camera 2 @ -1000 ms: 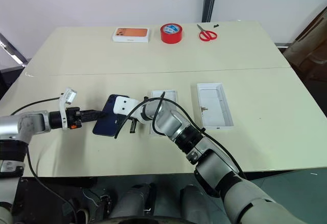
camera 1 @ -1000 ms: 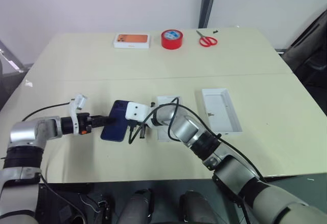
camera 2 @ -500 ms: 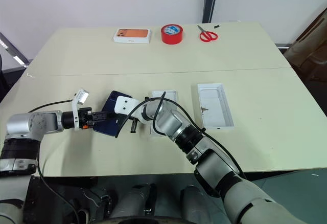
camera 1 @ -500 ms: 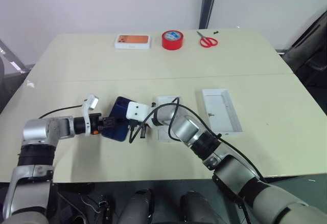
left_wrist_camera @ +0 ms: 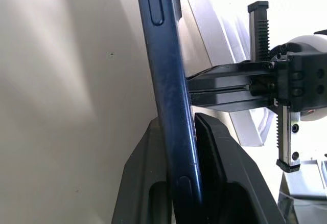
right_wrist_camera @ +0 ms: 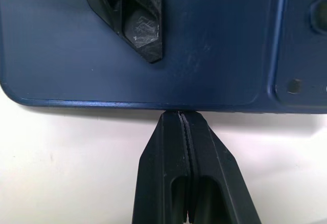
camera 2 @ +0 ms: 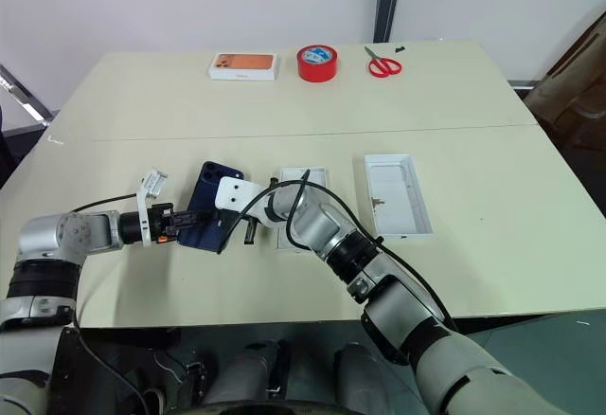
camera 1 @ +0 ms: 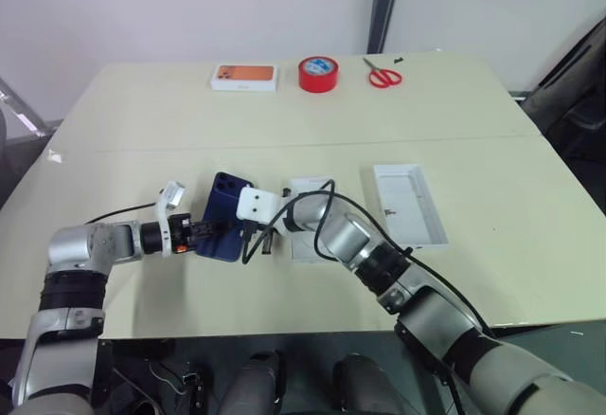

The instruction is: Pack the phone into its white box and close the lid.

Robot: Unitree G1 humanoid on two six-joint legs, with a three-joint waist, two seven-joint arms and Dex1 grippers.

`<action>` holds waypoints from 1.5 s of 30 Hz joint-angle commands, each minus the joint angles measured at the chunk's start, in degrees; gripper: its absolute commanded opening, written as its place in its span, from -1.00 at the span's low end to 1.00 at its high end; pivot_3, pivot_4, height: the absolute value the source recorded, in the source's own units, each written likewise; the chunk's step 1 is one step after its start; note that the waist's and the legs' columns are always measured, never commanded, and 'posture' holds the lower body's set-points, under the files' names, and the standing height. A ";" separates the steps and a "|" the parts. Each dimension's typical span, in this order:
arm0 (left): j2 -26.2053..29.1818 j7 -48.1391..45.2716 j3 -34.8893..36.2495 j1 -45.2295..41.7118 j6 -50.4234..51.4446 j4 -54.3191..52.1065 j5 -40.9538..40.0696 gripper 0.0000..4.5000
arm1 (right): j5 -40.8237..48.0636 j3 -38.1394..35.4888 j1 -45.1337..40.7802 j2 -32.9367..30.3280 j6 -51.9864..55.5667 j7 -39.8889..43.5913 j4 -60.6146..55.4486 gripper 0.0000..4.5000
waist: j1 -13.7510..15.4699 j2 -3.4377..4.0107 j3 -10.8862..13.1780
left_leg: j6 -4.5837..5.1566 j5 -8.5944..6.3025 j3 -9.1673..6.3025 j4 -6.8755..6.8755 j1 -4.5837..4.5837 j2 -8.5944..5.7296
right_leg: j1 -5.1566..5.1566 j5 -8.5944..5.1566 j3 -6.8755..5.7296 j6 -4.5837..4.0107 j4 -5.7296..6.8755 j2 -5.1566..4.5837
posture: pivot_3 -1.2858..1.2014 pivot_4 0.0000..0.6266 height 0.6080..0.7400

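Left fingers (left_wrist_camera: 176, 183): clamped on one phone (camera 1: 220, 218), tilted on edge, left-centre.
Right fingers (right_wrist_camera: 185, 127): pressed together, tips against phone's edge.

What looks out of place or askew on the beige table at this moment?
The slim dark navy-blue phone is not lying flat: it stands tilted on its long edge, pinched by the left gripper, with the shut right gripper against its edge. The shallow white box beside it and the deeper white lid lie apart, both open.
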 commanded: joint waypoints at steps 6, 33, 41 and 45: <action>-1.71 3.67 -0.25 1.94 2.33 0.78 -0.03 -0.99 | -0.21 -1.26 -0.53 -0.07 -1.42 -1.22 0.50 -1.00 | 0.07 0.00 -0.02 | 0.02 -0.01 -0.02 0.01 0.00 0.00 | 0.02 0.00 -0.01 0.00 0.00 0.00 | 0.03 -0.52 0.91; -14.93 21.48 22.77 1.81 14.42 -12.40 -18.53 -1.00 | 24.39 -16.80 21.73 -30.09 -7.07 26.04 -34.43 0.48 | -0.28 -0.64 0.42 | 0.12 -0.07 0.02 0.01 -0.39 0.08 | -0.08 0.00 -0.01 0.01 -0.05 0.03 | 0.03 -0.52 0.91; -16.14 24.85 22.95 1.01 15.05 -13.04 -20.62 -1.00 | 21.20 -14.44 24.26 -29.77 -12.23 22.96 -32.70 0.48 | 0.01 -0.72 0.46 | -0.07 0.03 0.05 0.12 -0.44 0.16 | -0.09 0.00 -0.03 0.00 -0.05 0.07 | 0.03 -0.52 0.91; -16.05 25.98 22.70 0.80 14.81 -13.20 -21.29 -1.00 | 20.02 -13.76 24.73 -29.43 -13.96 21.68 -30.91 0.37 | 0.16 -0.77 0.49 | -0.10 0.05 0.05 0.26 -0.53 0.15 | -0.09 0.00 -0.05 0.00 -0.04 0.07 | 0.03 -0.52 0.91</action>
